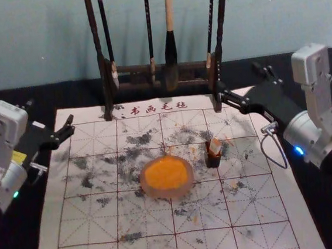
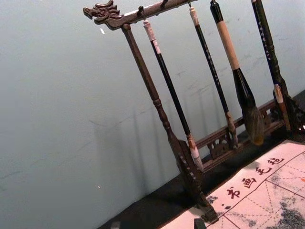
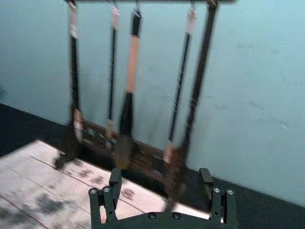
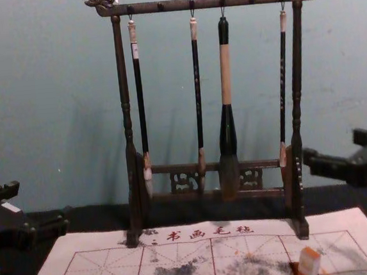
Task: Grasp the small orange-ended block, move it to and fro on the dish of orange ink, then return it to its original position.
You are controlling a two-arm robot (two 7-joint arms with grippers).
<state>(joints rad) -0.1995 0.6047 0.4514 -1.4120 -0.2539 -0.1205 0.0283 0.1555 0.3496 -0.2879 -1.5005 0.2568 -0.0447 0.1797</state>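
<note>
— What is listed at the far left?
— Left gripper (image 1: pixel 51 111), one: raised at the mat's far left corner, its two fingers spread apart.

— And next to the right?
— Mat (image 1: pixel 82 227), one: pale, ruled in dark red squares, marked with grey-black blots and some orange specks. At its far edge, a brush stand (image 1: pixel 100 54), one: dark wood, upright. From it four brushes (image 1: pixel 169 18) are hung, the thickest being third from the left.

— What is entered in front of the stand?
— Dish (image 1: pixel 154 191), one: round, laid on the mat near its middle. Orange ink (image 1: pixel 166 173) is spread over its inside.

— And the block?
— Block (image 1: pixel 215 147), one: small, pale-sided, orange at the upper end. It is stood at a tilt in a small black holder (image 1: pixel 214 161), just to the right of the dish and apart from it. In the chest view it is seen at the near right of the mat, its top raised above the holder.

— And the last item?
— Right gripper (image 1: pixel 238 76), one: raised near the stand's right post, its fingers parted with a wide gap, as is confirmed by the right wrist view. Whether the post is touched cannot be told.
</note>
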